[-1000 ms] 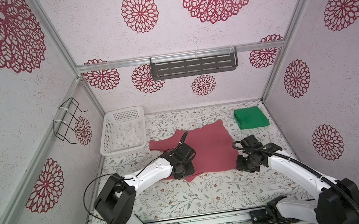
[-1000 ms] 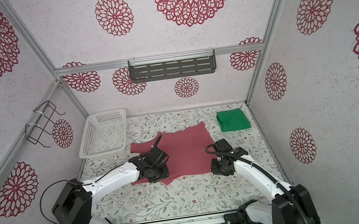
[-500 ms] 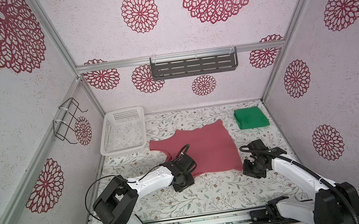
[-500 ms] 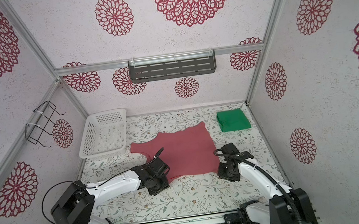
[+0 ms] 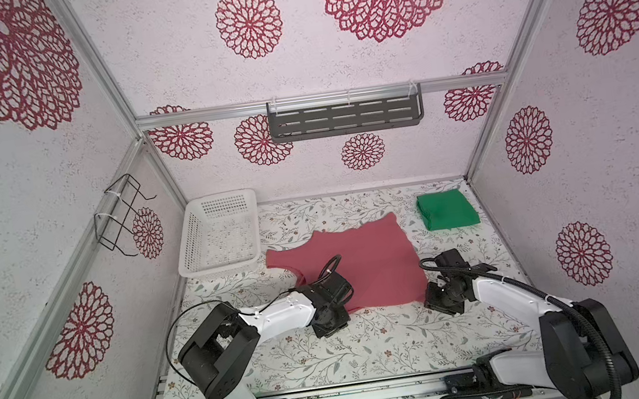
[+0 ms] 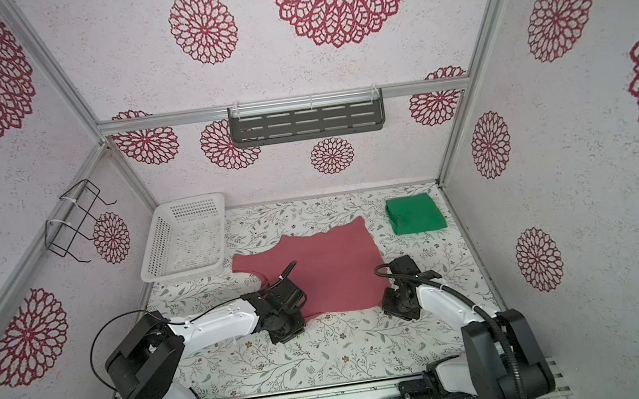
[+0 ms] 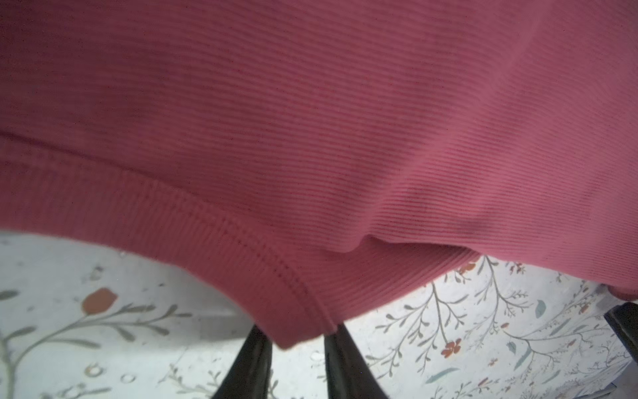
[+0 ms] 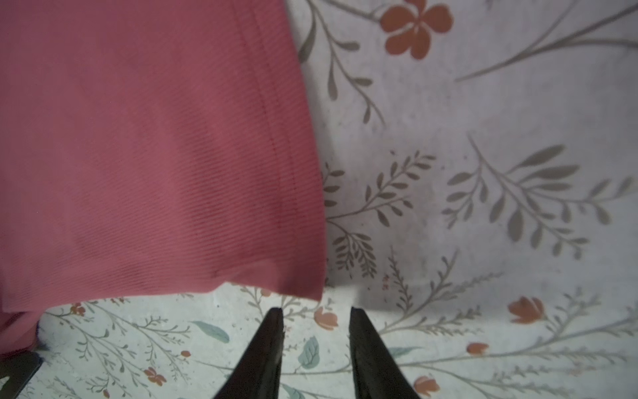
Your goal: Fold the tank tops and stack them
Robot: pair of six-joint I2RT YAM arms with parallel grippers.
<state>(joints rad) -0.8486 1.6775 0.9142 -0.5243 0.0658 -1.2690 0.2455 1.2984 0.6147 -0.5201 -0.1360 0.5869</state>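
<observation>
I have the pink top (image 5: 365,270) spread flat on the worktop (image 5: 371,353). One shoulder end lies just beside the basket (image 5: 220,269), and the body stretches away from it to the right in both top views. The green top (image 5: 447,209) sits folded in a square, well apart from the basket, at the far end of the same back edge.

My left fingers (image 7: 252,362) are down at the pink top's front corner on the basket's side. In the left wrist view they stand apart, with bare worktop showing in the gap. The hemmed corner of the cloth lies over the tips, and I cannot tell whether it touches them.

My right fingers (image 8: 266,345) are low at the front corner farthest from the basket. They are also apart and hold nothing, with the tips just short of the cloth's corner.
</observation>
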